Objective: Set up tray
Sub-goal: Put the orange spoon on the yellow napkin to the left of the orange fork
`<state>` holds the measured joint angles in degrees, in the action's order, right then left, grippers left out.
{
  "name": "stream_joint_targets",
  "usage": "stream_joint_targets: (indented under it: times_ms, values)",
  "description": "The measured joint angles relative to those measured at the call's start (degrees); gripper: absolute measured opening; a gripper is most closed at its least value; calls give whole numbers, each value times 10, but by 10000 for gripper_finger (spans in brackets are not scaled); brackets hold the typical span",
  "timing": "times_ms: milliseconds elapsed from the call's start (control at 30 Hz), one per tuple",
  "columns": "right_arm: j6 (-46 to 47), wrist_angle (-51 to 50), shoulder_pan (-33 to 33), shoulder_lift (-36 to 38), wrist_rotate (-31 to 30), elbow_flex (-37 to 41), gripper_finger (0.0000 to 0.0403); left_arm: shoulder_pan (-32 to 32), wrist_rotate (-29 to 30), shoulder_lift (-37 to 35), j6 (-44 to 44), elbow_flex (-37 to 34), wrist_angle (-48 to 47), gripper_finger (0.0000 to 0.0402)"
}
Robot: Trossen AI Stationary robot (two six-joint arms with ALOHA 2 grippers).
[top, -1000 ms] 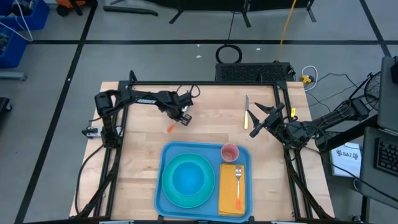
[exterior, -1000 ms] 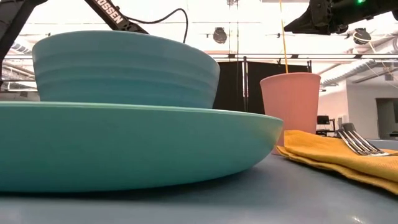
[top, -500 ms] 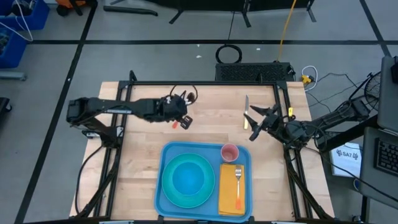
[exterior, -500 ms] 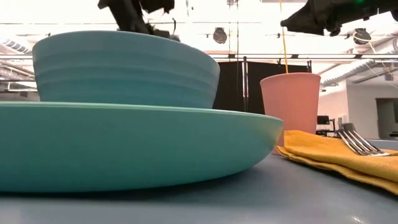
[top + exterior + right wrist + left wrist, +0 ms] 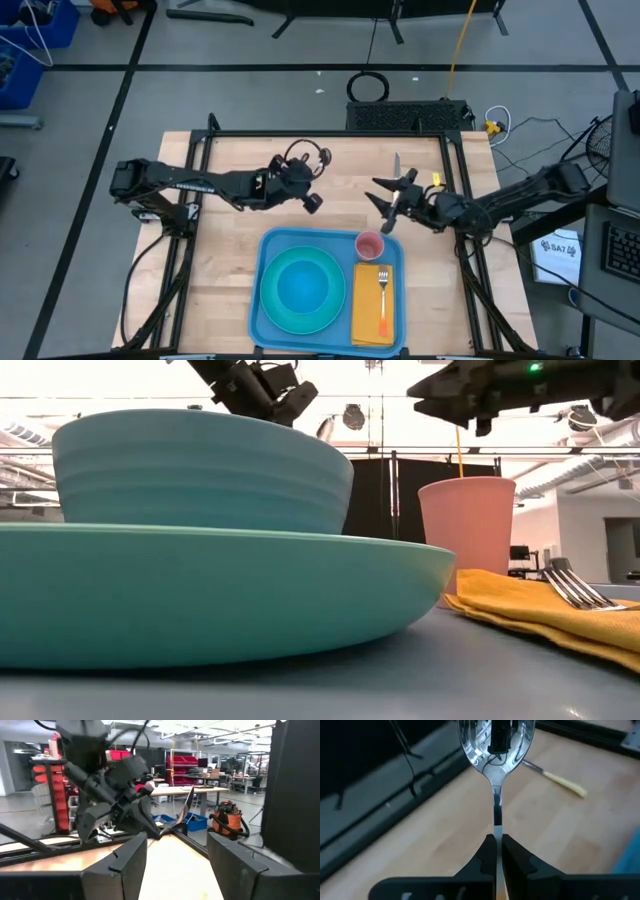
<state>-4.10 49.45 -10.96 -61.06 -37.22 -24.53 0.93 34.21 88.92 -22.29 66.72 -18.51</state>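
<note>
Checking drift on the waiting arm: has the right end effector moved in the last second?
Yes. In the high view the right end effector, open and empty, has swung inward from the table's right rail toward the table's middle, now just beyond the pink cup on the tray.

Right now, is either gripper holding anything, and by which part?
The left gripper is shut on the spoon, pinching its handle, bowl pointing away. The right gripper is open and holds nothing.

Left gripper (image 5: 313, 201), clamped on spoon (image 5: 496, 750), swung from table's left-rear area toward centre, now just behind tray (image 5: 262, 300) far rim. Right gripper (image 5: 385, 200), fingers spread, moved leftward off right edge to above knife (image 5: 397, 172), near pink cup (image 5: 369, 244).
</note>
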Motion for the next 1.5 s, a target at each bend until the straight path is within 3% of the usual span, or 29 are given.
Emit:
stream_joint_targets:
  times_ms: [200, 467, 767, 1333, 1500]
  values:
    - [7, 30, 31, -69, 22, -34, 196, 0, 18, 0, 48, 0, 67, 8]
    - [15, 29, 82, -142, 75, -94, 196, -8, 9, 17, 57, 0, 80, 8]
    - [58, 28, 134, -168, 149, -119, 196, -27, 21, 52, 76, 1, 118, 8]
    - [110, 24, 177, -189, 198, -123, 196, -32, 19, 52, 115, 1, 158, 8]
    - [108, 24, 177, -228, 226, -157, 167, -32, 19, 52, 116, 1, 158, 8]
